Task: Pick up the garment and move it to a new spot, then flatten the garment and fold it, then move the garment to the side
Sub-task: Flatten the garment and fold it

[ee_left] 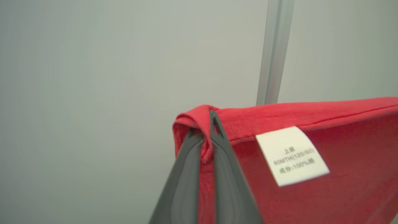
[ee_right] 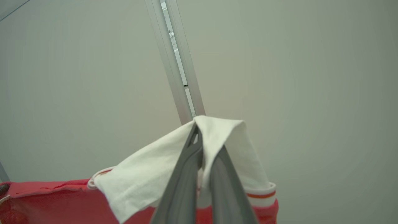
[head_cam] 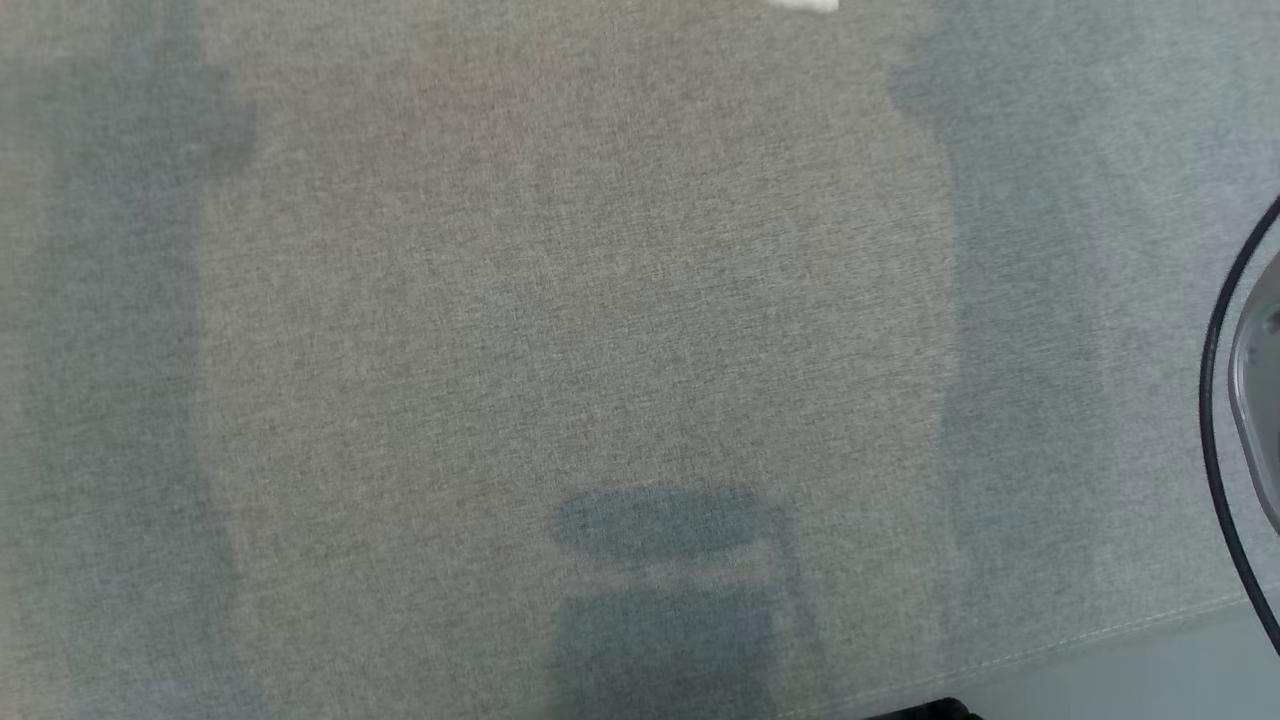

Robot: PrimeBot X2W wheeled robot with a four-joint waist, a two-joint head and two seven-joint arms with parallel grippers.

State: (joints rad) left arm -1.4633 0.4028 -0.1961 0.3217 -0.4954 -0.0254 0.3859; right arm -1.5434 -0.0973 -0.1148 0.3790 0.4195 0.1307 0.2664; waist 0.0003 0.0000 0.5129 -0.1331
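Note:
The garment (ee_left: 342, 155) is red, with a white care label (ee_left: 292, 155) sewn under its hem. My left gripper (ee_left: 203, 130) is shut on a bunched corner of that red hem, and the cloth stretches off to the right in the left wrist view. In the right wrist view, my right gripper (ee_right: 200, 140) is shut on a white part of the garment (ee_right: 146, 174) with an orange-striped cuff (ee_right: 261, 194). The red body (ee_right: 56, 202) hangs below and to the left. Both grips are held up against a pale wall.
The head view looks down on a grey woven table cover (head_cam: 600, 300) with soft shadows; its seamed edge (head_cam: 1100, 630) runs along the lower right. A pale arm part with a black cable (head_cam: 1215, 400) enters at the right edge. An aluminium post (ee_left: 273, 53) (ee_right: 177, 68) stands behind the garment.

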